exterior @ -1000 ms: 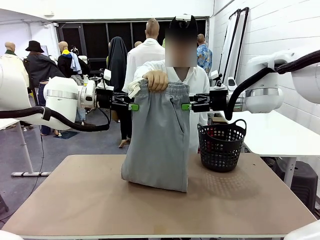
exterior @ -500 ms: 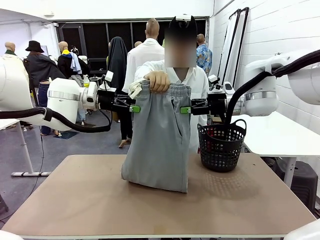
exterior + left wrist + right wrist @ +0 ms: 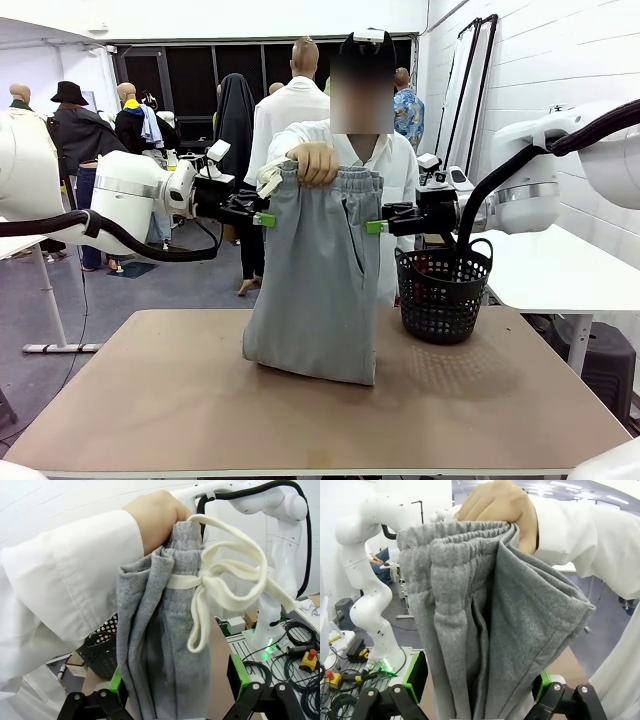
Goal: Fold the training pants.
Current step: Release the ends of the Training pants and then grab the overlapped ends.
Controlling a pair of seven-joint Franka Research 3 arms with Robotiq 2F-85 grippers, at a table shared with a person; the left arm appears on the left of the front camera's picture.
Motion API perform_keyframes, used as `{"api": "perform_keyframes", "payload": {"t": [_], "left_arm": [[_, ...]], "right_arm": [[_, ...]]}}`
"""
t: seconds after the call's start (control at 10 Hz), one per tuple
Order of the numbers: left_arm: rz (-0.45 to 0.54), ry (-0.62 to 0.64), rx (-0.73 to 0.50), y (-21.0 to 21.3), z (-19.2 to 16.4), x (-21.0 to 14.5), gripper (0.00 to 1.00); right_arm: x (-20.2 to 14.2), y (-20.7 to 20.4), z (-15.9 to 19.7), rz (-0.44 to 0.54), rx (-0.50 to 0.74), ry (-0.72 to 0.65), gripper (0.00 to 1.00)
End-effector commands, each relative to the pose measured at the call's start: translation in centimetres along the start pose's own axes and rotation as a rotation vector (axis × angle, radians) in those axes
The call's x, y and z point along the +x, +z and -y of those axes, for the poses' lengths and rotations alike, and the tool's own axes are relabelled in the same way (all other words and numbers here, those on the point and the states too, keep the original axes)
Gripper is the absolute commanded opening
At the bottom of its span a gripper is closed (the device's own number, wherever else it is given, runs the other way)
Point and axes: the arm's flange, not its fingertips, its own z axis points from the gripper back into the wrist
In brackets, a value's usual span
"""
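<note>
Tabletop of tan board lies nearest in the front view, and on its middle rests the bottom fold of the light grey soft jersey training pants. The training pants hang upright from above as a doubled, narrow bundle, with only their lower end touching the board. To the right of them, near but apart, stands a black mesh basket with a raised handle.

Higher up, the left gripper, black with green pads, reaches in level from the left to the bundle's upper edge. The right gripper of the same make meets the opposite edge from the right. In the left wrist view the left gripper has its jaws spread wide, the grey cloth hanging between the two green pads. The right wrist view shows the right gripper the same way, its fingers parted to either side of the gathered folds. Whether any pad presses the cloth cannot be told.

At the top, the person's hand is closed in a fist around the bunched elastic waistband. A whitish flat cotton drawstring is knotted and loops down from the waistband. Behind the bundle stands the person in a white shirt, the sleeve reaching to the fist.
</note>
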Motion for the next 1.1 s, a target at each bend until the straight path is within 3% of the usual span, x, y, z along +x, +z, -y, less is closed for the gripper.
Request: {"api": "perform_keyframes", "payload": {"t": [0.0, 0.4, 1.0], "left_arm": [[-0.011, 0.030, -0.017, 0.0, -0.6, 0.2, 1.00], [-0.014, 0.070, 0.087, -1.8, -1.0, -0.8, 1.00], [0.064, 0.058, 0.037, -4.2, -0.8, -0.5, 1.00]], "right_arm": [[0.4, -0.7, -0.4, 0.013, 0.024, 0.003, 1.00], [0.5, -2.1, -1.5, 0.040, 0.027, 0.030, 1.00], [-0.5, -3.9, 0.1, 0.072, -0.029, 0.054, 1.00]]}}
